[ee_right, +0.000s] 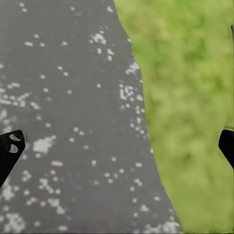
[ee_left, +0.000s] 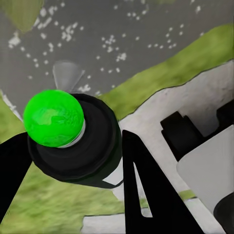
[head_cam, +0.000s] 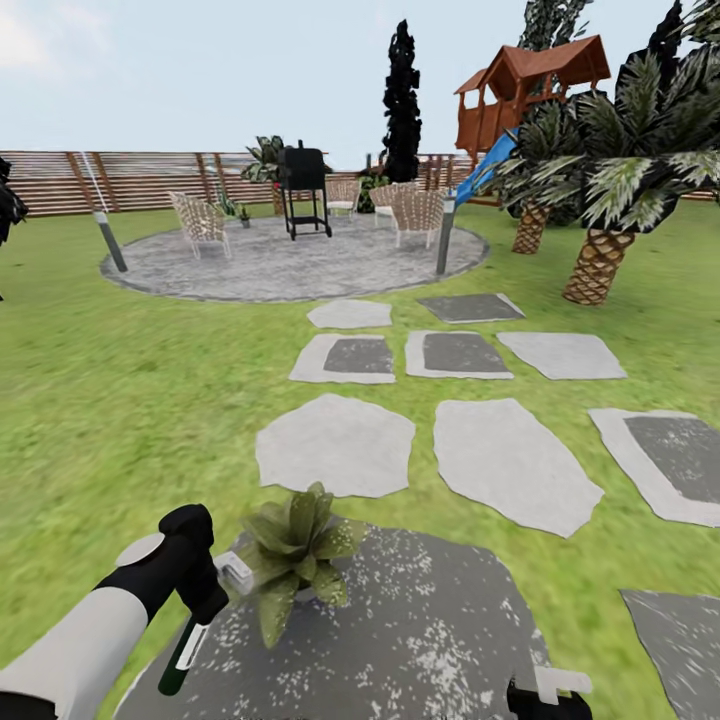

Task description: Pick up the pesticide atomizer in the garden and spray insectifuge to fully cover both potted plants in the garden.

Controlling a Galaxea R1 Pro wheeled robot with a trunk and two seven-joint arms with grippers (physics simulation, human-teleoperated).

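Note:
In the head view my left gripper (head_cam: 210,590) is shut on the pesticide atomizer (head_cam: 185,645), a slim bottle whose dark green end with a white band hangs down. In the left wrist view the atomizer (ee_left: 53,118) sits between the black fingers (ee_left: 141,185), showing a bright green round end. One potted plant (head_cam: 296,555), a low rosette of olive leaves, stands on a dark speckled slab (head_cam: 430,620) just right of that gripper. My right gripper (head_cam: 545,695) is low at the slab's edge. In the right wrist view it (ee_right: 117,148) is open over slab and grass.
Pale stepping stones (head_cam: 335,445) lead across the lawn to a round paved patio (head_cam: 290,262) with wicker chairs (head_cam: 200,222) and a black grill (head_cam: 303,185). Palms (head_cam: 600,240) and a wooden play tower (head_cam: 525,90) stand at the right, before a slatted fence (head_cam: 60,180).

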